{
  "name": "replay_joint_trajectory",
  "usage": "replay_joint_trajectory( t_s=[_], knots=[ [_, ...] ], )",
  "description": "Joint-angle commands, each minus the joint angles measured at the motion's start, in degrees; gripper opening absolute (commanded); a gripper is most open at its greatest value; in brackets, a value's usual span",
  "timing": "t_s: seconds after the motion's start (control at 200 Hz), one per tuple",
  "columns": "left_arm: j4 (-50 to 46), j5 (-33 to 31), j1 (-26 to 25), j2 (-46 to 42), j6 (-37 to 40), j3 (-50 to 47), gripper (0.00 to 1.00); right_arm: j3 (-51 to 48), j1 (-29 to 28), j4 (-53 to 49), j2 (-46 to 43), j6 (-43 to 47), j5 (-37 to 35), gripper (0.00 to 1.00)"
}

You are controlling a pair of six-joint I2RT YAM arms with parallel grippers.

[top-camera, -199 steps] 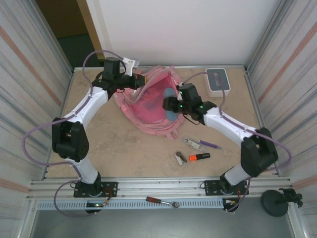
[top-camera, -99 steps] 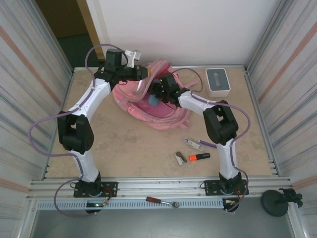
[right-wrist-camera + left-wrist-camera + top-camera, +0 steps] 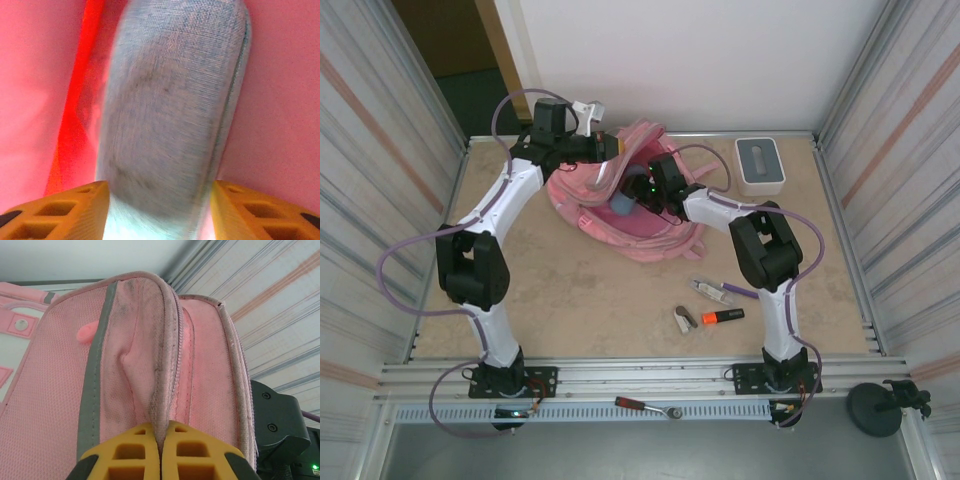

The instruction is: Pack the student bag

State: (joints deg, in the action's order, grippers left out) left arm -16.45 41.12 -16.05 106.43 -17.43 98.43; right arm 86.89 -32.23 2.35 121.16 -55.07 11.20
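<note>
The pink student bag lies at the back middle of the table with its mouth held up. My left gripper is shut on the bag's zipper edge, pinched between the yellow fingertips. My right gripper reaches into the mouth with a blue-grey soft pouch between its fingers. In the right wrist view the blurred pouch touches both yellow fingers, with the bag's pink lining behind it.
A white box with a grey top stands at the back right. In front of the bag lie a purple pen, a white tube, an orange highlighter and a small silver item. A red-handled tool rests on the front rail.
My right arm swung left with the pouch from the bag's right side into its mouth. My left gripper lifted the zipper edge and has held still since.
</note>
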Motion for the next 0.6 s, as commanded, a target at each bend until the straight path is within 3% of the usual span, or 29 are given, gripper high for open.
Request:
replay_joint_trajectory(
  t_s=[0.0,0.12,0.296,0.476,0.596],
  knots=[
    [8.3,4.5,0.5,-2.9,0.3,0.9,0.00,3.1,-0.2,2.4,2.3,0.7,2.0,0.38],
    [8.7,4.5,0.5,-3.2,0.4,-0.3,0.00,8.8,-0.6,2.4,6.0,0.7,3.8,0.28],
    [8.9,4.5,0.5,-3.3,0.1,-1.2,0.00,15.9,-0.6,-0.9,9.2,3.1,8.5,0.36],
    [8.9,3.4,0.7,-3.6,0.5,-1.8,0.00,1.0,1.5,0.4,-2.9,8.0,8.5,0.58],
    [8.9,3.8,1.1,-3.2,0.3,-1.9,0.00,-10.4,2.9,0.8,-14.7,13.7,8.6,0.65]
  ],
)
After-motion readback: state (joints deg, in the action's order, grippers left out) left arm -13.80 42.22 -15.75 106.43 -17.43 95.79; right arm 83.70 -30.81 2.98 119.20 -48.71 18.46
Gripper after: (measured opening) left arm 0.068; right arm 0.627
